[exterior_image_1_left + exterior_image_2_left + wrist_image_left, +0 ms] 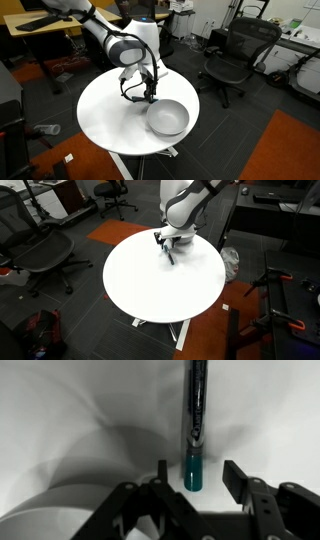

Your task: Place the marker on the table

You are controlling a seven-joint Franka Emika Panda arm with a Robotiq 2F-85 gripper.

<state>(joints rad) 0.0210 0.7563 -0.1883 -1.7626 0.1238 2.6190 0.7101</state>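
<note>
The marker (194,430), dark with a teal-green end, lies on the round white table (105,110) in the wrist view. Its teal end points toward my gripper (200,478), which is open just above it. The fingers stand on either side of the teal end, with a gap on both sides. In both exterior views my gripper (148,94) (168,246) hangs low over the table (150,285), and in the first it is beside the bowl. A thin dark stick just under the gripper in an exterior view looks like the marker (172,257).
A white bowl (167,118) stands on the table right next to my gripper; its rim shows in the wrist view (40,510). Black office chairs (235,55) (40,250) and light-wood desks (40,25) surround the table.
</note>
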